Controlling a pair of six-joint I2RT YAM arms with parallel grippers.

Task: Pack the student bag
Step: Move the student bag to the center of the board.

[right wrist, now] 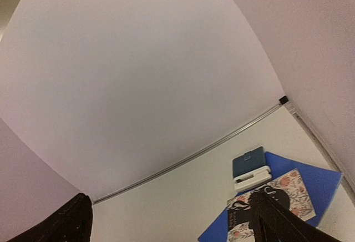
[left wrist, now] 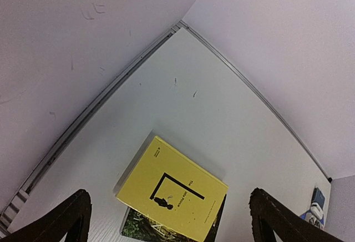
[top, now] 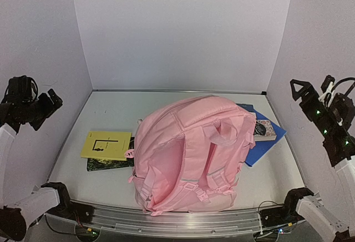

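The student bag point(top: 188, 156) is a large light-pink backpack lying straps-up in the middle of the table. A yellow book point(top: 106, 145) lies on a dark green book point(top: 108, 164) just left of it; both show in the left wrist view, the yellow one point(left wrist: 172, 189) on top. A floral book point(top: 265, 129) rests on a blue folder point(top: 265, 145) at the bag's right, also in the right wrist view point(right wrist: 277, 197). My left gripper point(top: 41, 106) is raised at the far left, open and empty. My right gripper point(top: 310, 100) is raised at the far right, open and empty.
A dark blue wallet point(right wrist: 248, 161) and a white case point(right wrist: 252, 177) lie on the blue folder's point(right wrist: 310, 178) far end. White walls enclose the table on three sides. A metal rail point(top: 183, 220) runs along the near edge.
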